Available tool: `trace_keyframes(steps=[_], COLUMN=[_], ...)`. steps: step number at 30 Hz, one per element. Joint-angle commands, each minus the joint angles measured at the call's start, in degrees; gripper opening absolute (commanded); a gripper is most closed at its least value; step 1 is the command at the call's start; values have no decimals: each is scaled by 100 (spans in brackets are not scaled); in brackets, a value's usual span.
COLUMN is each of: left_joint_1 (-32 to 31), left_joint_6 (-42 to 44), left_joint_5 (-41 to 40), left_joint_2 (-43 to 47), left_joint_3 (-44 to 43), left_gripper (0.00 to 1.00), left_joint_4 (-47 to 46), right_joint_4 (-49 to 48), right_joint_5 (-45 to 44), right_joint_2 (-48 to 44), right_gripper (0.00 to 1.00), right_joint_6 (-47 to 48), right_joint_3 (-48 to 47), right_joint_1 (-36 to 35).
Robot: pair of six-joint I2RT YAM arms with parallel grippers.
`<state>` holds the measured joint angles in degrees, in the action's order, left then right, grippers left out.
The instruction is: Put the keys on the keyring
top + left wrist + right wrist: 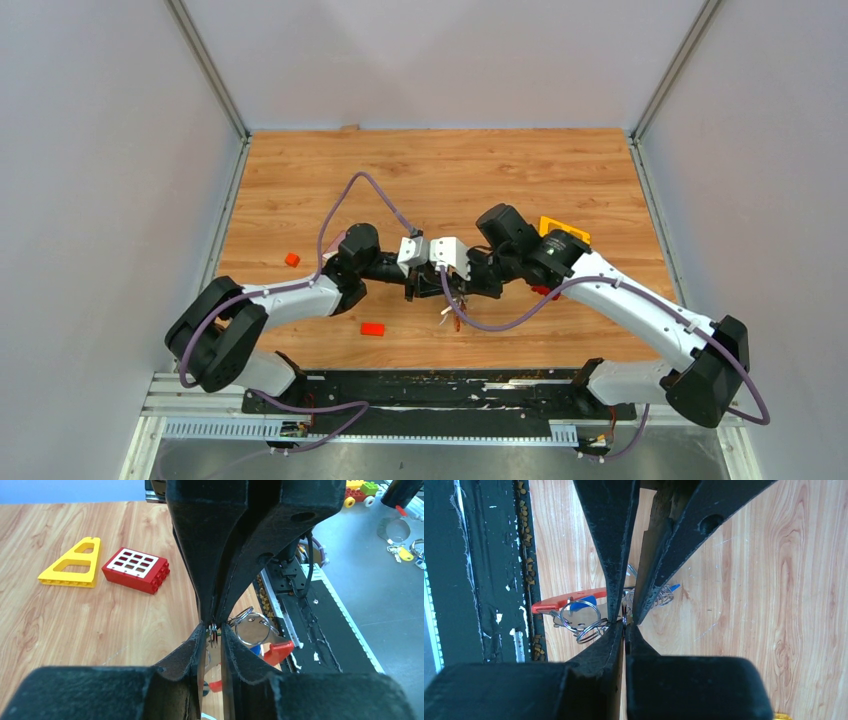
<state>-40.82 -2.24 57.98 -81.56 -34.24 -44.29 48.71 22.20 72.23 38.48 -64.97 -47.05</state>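
Note:
My left gripper (214, 631) and right gripper (625, 623) meet tip to tip above the middle of the table. The right is shut and the left is closing on the same thin metal ring (214, 634) of the keyring bunch. From it hang more split rings (252, 628), a red strap (278, 651) and a blue-tagged key (256, 650). In the right wrist view the rings (581, 618), the red strap (561, 601) and the blue tag (585, 603) hang left of my fingers. From above, the bunch (452, 315) dangles under the two grippers, left (425, 284) and right (452, 284).
A yellow triangular piece (72, 562) and a red studded brick (135, 570) lie on the wood to the right of the grippers. A small orange block (292, 259) and a red block (373, 328) lie to the left. The black base rail (440, 388) runs along the near edge.

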Motion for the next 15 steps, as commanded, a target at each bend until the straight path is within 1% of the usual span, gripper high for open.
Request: trace_keyframes(steps=[1,5,8,13,15], left_joint_1=[-95,-93,-93,-94,-93], left_joint_6=[-6,88,144,210,200], left_joint_5=[11,9,10,-14,-24], left_joint_2=[6,21,23,2,0], left_joint_3=[57,114,109,35,33], left_gripper=[24,21,14,9,5], left_joint_4=[-409,-394,-308,-107,-111], right_joint_4=[-544,-581,-591,-582,-567], right_joint_5=[140,190,240,306,340], right_joint_2=[-218,-281,-293,-295,-278], right_gripper=[0,0,0,0,0], right_joint_6=[-76,-119,-130,-147,-144], right_joint_3=[28,61,69,41,40], right_joint_1=[-27,26,43,47,47])
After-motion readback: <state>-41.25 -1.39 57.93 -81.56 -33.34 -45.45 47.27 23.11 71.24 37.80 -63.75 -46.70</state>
